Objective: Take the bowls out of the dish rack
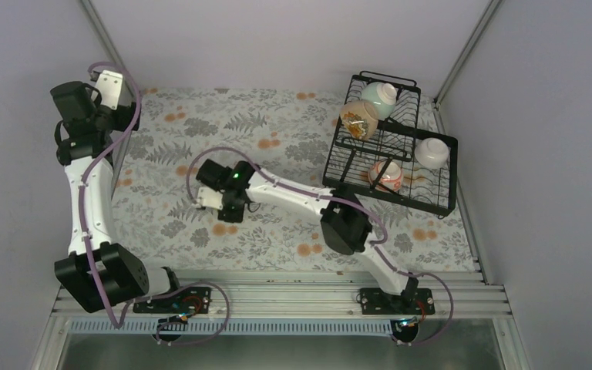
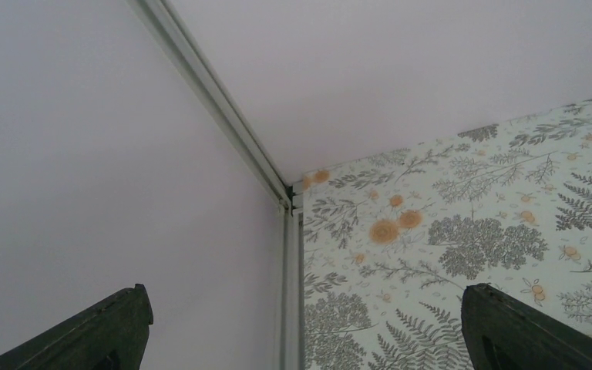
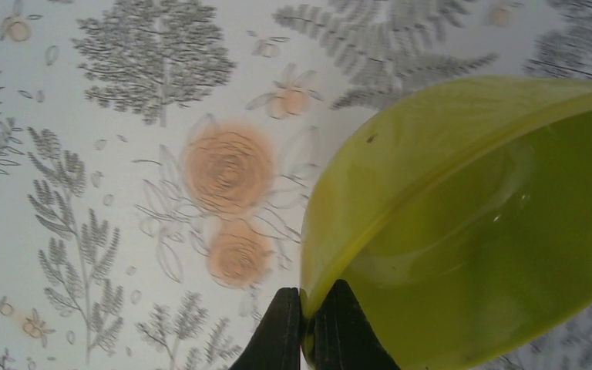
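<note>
Top view: the dish rack (image 1: pixel 351 166) stands at the upper right of the frame on the flowered counter (image 1: pixel 277 116). Four bowls sit in it: the mint-green bowl (image 1: pixel 378 96) and the tan speckled bowl (image 1: pixel 358 120) toward the top, and the white bowl (image 1: pixel 432 152) and the red-orange patterned bowl (image 1: pixel 386 176) lower down. The right arm stretches to the centre of the frame, well apart from the rack, and its wrist hides whatever it carries. The left arm stands folded at the left edge.

Left wrist view: the left claw (image 2: pixel 308 339) is spread wide with nothing between its fingers. It faces the corner where wall meets counter.

Right wrist view: the right claw (image 3: pixel 308 327) is pinched onto the rim of the lime-yellow bowl (image 3: pixel 470 231), one finger inside and one outside. The bowl fills the lower right of the frame, tilted above the counter. Whether it touches the counter I cannot tell.

By my reading, one bowl is out of the rack but not yet released, and four are left to unload.
</note>
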You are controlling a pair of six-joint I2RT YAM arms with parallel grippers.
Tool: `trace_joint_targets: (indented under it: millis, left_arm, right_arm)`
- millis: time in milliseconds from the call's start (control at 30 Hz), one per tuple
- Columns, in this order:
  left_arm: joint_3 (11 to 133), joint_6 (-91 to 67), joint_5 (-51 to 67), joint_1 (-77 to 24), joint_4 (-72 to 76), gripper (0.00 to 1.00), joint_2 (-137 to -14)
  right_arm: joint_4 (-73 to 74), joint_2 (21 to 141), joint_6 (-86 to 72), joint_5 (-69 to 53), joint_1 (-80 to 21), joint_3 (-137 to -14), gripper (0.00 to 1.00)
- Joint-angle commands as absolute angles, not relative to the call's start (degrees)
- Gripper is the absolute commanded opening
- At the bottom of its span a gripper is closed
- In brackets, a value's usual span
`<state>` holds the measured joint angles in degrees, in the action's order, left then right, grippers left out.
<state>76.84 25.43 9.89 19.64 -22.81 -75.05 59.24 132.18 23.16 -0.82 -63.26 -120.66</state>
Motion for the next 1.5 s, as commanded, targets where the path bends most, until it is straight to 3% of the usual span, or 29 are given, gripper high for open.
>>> trace_joint_targets:
  millis: [0,567,600,700,867,1133,1467]
  left_arm:
    - [75.7,25.0,14.6,22.1,-22.3,1.0,-73.4]
    - [73.7,24.2,19.1,23.3,-22.1,1.0,-72.3]
    - [73.6,24.0,19.2,23.3,-22.2,1.0,-72.2]
    - [73.9,24.2,20.0,23.3,-23.0,1.0,-72.4]
    - [74.9,25.3,22.7,23.3,-24.9,1.0,-72.6]
    - [76.5,28.7,26.8,21.7,-31.0,1.0,-72.8]
    - [75.3,35.6,22.6,3.6,-43.5,1.0,-73.4]
  right_arm:
    - [59.6,133.2,24.7,1.0,-66.3,-124.2,0.03]
    - [59.0,137.1,24.3,10.0,-70.8,-121.7,0.04]
    - [58.9,137.1,24.2,10.2,-70.8,-121.8,0.09]
    - [58.8,136.3,23.8,9.6,-71.0,-122.6,0.39]
    - [55.8,129.1,24.8,9.0,-70.8,-118.7,0.54]
    - [55.0,112.4,24.8,13.8,-68.1,-109.4,0.56]
    - [48.3,92.7,23.4,17.2,-52.0,-110.4,0.57]
